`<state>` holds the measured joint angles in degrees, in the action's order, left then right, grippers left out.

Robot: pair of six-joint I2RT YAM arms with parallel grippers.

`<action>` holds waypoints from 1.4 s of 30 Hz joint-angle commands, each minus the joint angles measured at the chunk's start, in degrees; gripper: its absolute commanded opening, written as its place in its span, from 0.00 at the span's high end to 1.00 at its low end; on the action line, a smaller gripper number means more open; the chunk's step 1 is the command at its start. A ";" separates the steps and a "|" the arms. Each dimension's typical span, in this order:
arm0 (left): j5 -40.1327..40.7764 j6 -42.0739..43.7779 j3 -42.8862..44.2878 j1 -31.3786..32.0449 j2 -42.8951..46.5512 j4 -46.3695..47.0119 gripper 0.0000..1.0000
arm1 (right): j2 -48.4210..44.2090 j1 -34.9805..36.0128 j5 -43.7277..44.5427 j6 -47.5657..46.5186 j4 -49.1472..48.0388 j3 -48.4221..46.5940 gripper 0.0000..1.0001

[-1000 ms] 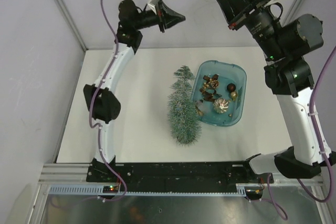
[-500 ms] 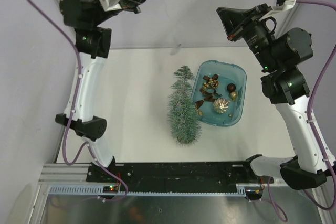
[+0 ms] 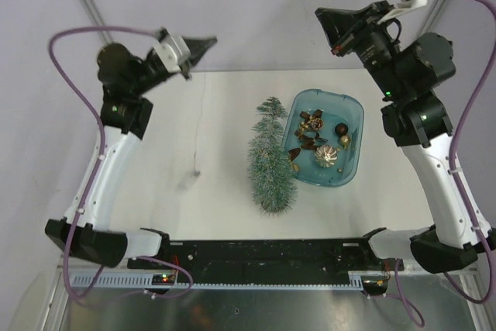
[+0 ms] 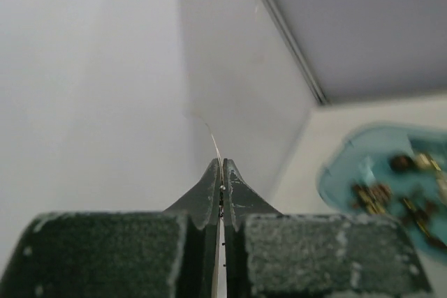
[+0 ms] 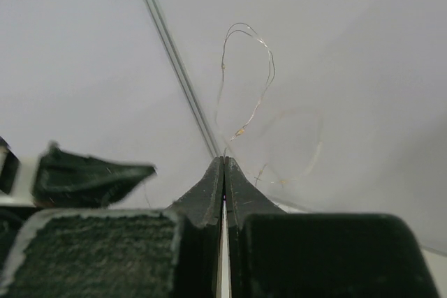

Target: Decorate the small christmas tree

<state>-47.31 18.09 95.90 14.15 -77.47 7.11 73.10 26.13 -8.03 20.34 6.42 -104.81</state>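
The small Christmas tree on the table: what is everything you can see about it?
The small christmas tree is a slim frosted-green bottle-brush cone with bristly branches. It seems to lie on the white table, narrow tip toward the table's far edge, wide end toward its near edge. It sits just left of the translucent blue plastic tray; whether its bristles touch the rim cannot be told. No ornaments show on it.

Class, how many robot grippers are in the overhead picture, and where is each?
2. The left gripper is raised over the table's far left; the right gripper is raised beyond the blue tray. Each has jaws shut on thin wire.
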 commanded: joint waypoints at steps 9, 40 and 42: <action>6.71 11.57 -36.29 -3.25 15.24 -5.61 1.00 | 8.32 -1.41 -3.46 -0.16 6.87 -5.25 1.00; -3.39 -4.36 -36.76 -0.48 22.38 -19.42 0.00 | 12.17 -20.34 9.45 -2.22 9.29 9.40 1.00; -4.32 -5.30 -36.09 0.52 22.22 -19.75 0.00 | 7.79 -23.67 7.13 -0.27 8.15 13.64 1.00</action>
<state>-47.29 16.69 57.80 12.82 -56.45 -11.31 89.76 8.14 -1.50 17.28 18.00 -96.09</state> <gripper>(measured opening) 0.994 0.009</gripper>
